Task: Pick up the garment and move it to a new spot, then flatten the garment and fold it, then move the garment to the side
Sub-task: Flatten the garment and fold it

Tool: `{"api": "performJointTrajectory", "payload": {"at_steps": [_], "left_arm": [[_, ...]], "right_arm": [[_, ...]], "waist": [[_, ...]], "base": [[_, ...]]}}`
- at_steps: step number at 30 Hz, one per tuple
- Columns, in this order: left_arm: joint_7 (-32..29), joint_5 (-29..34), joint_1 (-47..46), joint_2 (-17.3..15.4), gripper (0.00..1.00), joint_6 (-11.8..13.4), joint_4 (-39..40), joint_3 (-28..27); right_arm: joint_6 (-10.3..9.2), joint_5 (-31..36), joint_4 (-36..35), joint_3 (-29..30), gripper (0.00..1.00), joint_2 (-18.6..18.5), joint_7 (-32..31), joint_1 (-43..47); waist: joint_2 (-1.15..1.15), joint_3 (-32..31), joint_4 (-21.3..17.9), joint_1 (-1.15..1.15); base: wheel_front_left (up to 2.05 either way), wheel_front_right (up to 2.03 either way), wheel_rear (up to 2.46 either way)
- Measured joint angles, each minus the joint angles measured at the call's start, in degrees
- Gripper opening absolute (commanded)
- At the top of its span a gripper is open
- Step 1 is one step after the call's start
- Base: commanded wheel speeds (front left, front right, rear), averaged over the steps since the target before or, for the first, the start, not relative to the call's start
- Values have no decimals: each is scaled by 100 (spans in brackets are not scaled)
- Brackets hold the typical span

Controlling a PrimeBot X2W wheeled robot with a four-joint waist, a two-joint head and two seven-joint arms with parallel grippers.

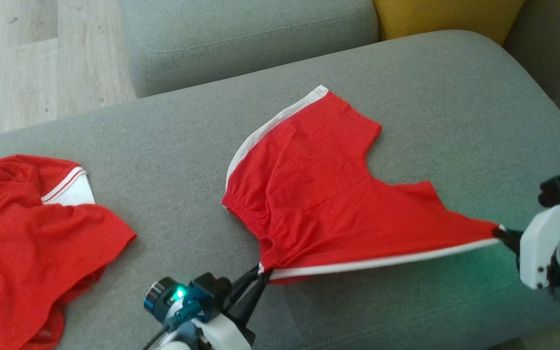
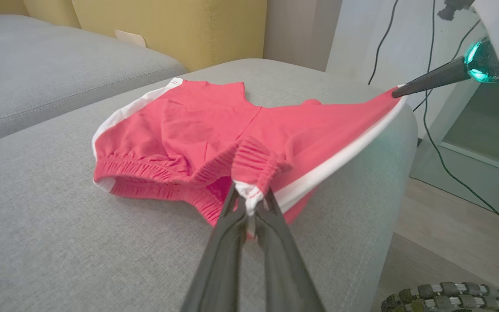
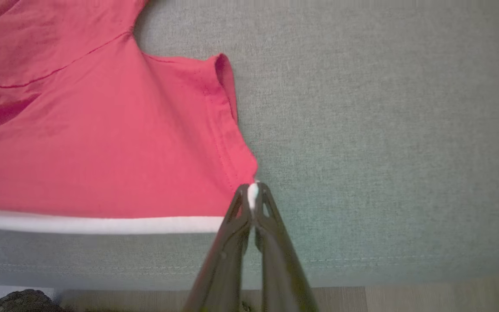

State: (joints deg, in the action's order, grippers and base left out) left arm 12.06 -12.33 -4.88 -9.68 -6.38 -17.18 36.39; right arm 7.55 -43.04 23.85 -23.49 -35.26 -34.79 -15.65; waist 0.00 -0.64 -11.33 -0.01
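Both tools are pinched tight on the shorts [image 1: 319, 194], not the jersey [image 1: 22, 233]: my left gripper [image 1: 263, 272] has the waistband corner and my right gripper [image 1: 501, 232] has a leg-hem corner, with the white edging [image 1: 382, 260] pulled taut between them over the grey cushion [image 1: 163, 146]. The jersey lies crumpled at the cushion's left end, well apart from the shorts and untouched. I judge it light, floppy mesh that bunches easily, so I'd grab it at both shoulders or two hem corners so it hangs open.
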Motion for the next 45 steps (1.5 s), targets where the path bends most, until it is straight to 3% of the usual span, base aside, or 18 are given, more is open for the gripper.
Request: {"api": "performJointTrajectory", "payload": {"at_steps": [9,16,29,45], "left_arm": [[-170,-92,-298,0,0,169,220,-112],[-254,-76,-1136,103,0,188,175,-190],[-264,23,-2472,525,0,125,-595,7],[41,-334,-3672,783,0,189,-1404,391]], "right_arm": [[0,483,-452,567,0,200,-424,-158],[0,782,-419,815,0,348,-771,-1143],[0,1167,586,770,0,431,-1212,-2997],[0,1667,1859,526,0,591,-886,-4621]], "waist": [[0,245,144,0],[0,668,377,0],[0,1539,1093,0],[0,2500,1794,1]], "base": [[0,0,0],[0,0,0],[0,0,0],[0,0,0]]}}
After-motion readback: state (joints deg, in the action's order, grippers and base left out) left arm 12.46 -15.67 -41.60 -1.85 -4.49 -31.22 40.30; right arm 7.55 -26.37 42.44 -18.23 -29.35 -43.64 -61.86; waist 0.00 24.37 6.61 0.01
